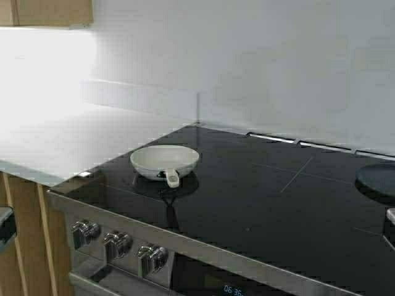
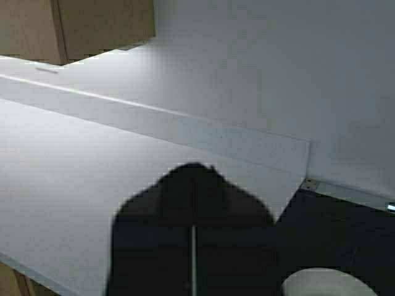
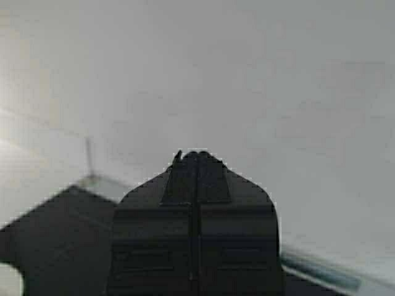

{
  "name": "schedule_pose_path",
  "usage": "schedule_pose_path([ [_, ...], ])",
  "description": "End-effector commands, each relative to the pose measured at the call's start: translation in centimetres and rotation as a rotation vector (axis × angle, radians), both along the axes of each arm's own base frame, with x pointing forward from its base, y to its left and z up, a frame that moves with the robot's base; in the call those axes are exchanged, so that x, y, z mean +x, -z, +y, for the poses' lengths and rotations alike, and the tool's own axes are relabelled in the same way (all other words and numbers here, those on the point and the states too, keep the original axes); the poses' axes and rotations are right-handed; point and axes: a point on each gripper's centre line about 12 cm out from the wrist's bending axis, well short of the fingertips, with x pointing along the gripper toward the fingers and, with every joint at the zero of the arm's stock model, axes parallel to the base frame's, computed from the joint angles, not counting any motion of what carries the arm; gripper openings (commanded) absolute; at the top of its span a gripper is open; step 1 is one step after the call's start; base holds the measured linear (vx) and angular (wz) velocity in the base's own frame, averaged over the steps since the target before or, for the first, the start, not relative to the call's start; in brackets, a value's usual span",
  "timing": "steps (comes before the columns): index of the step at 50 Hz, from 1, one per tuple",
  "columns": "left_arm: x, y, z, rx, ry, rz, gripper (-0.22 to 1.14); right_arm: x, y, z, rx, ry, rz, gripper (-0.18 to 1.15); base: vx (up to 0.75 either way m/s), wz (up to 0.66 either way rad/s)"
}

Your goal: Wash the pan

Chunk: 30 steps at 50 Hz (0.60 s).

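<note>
The pan (image 1: 165,160), small, round and cream-white, sits on the left part of the black cooktop (image 1: 259,203) with its stubby handle (image 1: 172,179) pointing toward the front edge. Only a bit of each arm shows at the sides of the high view. In the left wrist view my left gripper (image 2: 194,168) is shut with nothing in it, held above the white counter, and the pan's rim (image 2: 327,283) shows farther off beside it. My right gripper (image 3: 197,154) is also shut and empty, raised before the white wall with the cooktop below it.
A white counter (image 1: 62,142) adjoins the cooktop on the left. A dark round disc-shaped pan (image 1: 378,179) lies at the right edge. Stove knobs (image 1: 117,243) line the steel front. The white wall stands close behind, and a wooden cabinet (image 1: 49,11) hangs at top left.
</note>
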Motion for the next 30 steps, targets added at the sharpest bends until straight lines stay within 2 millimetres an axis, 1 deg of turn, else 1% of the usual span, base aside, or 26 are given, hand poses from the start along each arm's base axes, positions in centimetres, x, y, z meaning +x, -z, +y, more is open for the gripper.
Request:
schedule_pose_path([
  [1, 0.0, 0.8, 0.2, -0.043, -0.005, 0.049, 0.00, 0.2, 0.5, 0.2, -0.003, -0.011, 0.020, 0.08, 0.00, 0.00],
  [3, 0.0, 0.5, 0.1, -0.065, -0.003, 0.043, 0.13, 0.2, 0.6, 0.2, -0.003, -0.011, 0.025, 0.10, 0.00, 0.00],
  [10, 0.3, 0.7, -0.1, -0.118, 0.010, 0.074, 0.63, 0.2, 0.6, 0.2, -0.003, -0.011, 0.026, 0.06, 0.00, 0.00],
  [11, 0.4, 0.7, -0.2, -0.129, 0.020, 0.077, 0.74, 0.2, 0.6, 0.2, -0.003, -0.011, 0.026, 0.06, 0.00, 0.00],
  [15, 0.6, 1.0, -0.9, -0.165, 0.053, 0.103, 1.00, 0.1, 0.8, 0.2, -0.003, -0.011, 0.032, 0.06, 0.00, 0.00],
  [17, 0.8, 1.3, -1.5, -0.189, 0.077, 0.134, 1.05, 0.1, 0.8, 0.2, -0.003, -0.011, 0.037, 0.06, 0.00, 0.00],
  [23, 1.4, 2.7, -3.6, -0.243, 0.164, 0.219, 1.00, 0.2, 0.9, 0.2, -0.011, -0.013, 0.051, 0.06, 0.00, 0.00],
  [30, 1.8, 4.3, -6.5, -0.240, 0.280, 0.295, 1.00, 0.2, 0.9, 0.3, -0.009, -0.013, 0.052, 0.06, 0.00, 0.00],
])
